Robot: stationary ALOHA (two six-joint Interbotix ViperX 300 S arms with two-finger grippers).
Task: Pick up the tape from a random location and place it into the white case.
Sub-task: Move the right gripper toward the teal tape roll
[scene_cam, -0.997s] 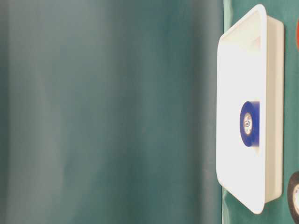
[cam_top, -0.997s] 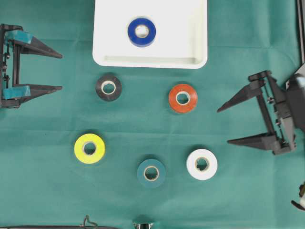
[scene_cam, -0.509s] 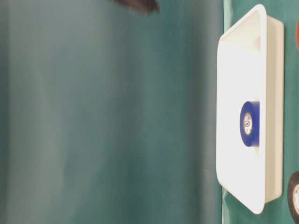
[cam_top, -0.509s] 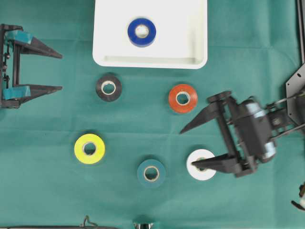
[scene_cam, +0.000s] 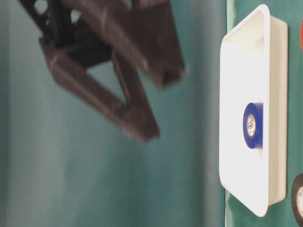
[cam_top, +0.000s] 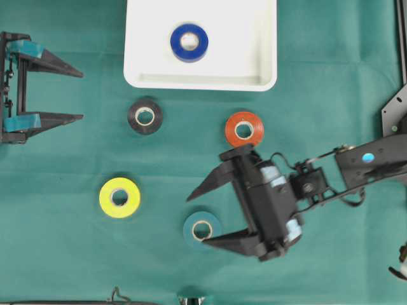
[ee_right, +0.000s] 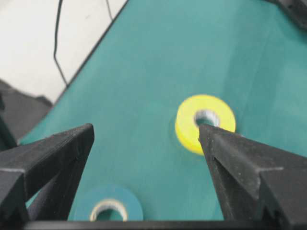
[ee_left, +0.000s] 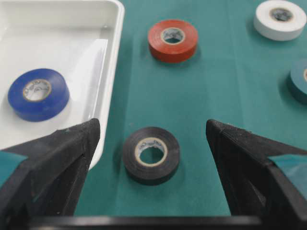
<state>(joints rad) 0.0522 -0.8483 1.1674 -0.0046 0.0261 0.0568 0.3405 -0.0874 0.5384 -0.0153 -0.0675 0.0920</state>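
The white case [cam_top: 200, 84] lies at the top middle with a blue tape [cam_top: 189, 42] inside. On the green cloth lie a black tape [cam_top: 145, 116], an orange-red tape [cam_top: 244, 130], a yellow tape [cam_top: 119, 197] and a teal tape [cam_top: 202, 230]. My right gripper [cam_top: 196, 220] is open above the teal tape, which sits by its lower finger. Its wrist view shows the teal tape [ee_right: 108, 206] low between the fingers and the yellow tape [ee_right: 189, 122] ahead. A white tape [ee_left: 280, 18] shows only in the left wrist view. My left gripper [cam_top: 81, 95] stands open at the far left, facing the black tape [ee_left: 151, 154].
The right arm's links [cam_top: 356, 166] stretch in from the right edge over the cloth. In the table-level view the right gripper [scene_cam: 158, 104] is a blurred dark shape to the left of the white case [scene_cam: 277, 71]. A cable [ee_right: 57, 43] runs beyond the cloth's edge.
My right gripper has swept left from the right edge, passing over the white tape, and now hangs over the teal tape. The left gripper has not moved.
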